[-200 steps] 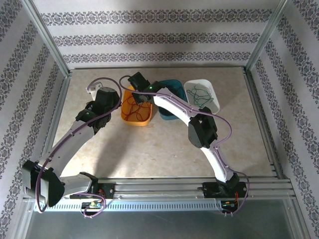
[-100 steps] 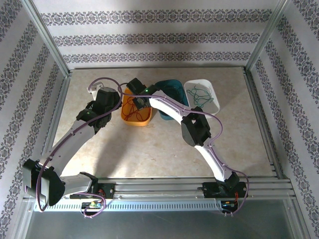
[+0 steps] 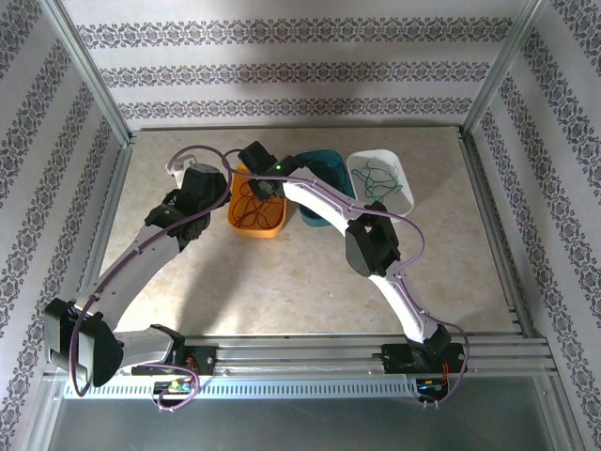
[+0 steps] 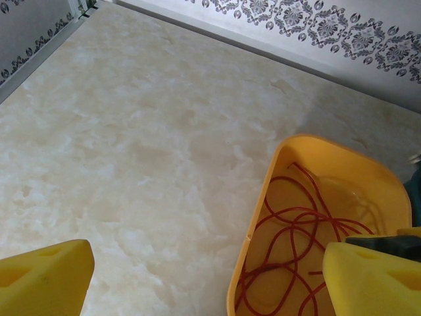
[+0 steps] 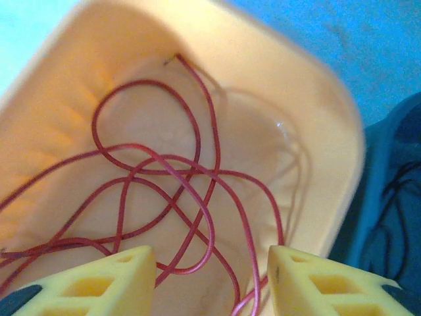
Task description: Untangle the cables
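Right claw (image 5: 210, 273), parted and empty, hangs over thin red cable loops (image 5: 164, 164) in the orange plastic tub (image 3: 258, 231). Left claw (image 4: 207, 283) gapes wide beside that tub, teal plastic tub (image 3: 329, 155) adjoining.

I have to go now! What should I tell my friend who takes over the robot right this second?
The left gripper: fingers open, empty, over the table beside the orange bin.
The right gripper: fingers open, empty, above the red cable in the orange bin.
The green cable lies in the white bin; a dark cable in the teal bin.
Done: each colour seems sorted into its own bin.
Left: probably just pulling the arms back.
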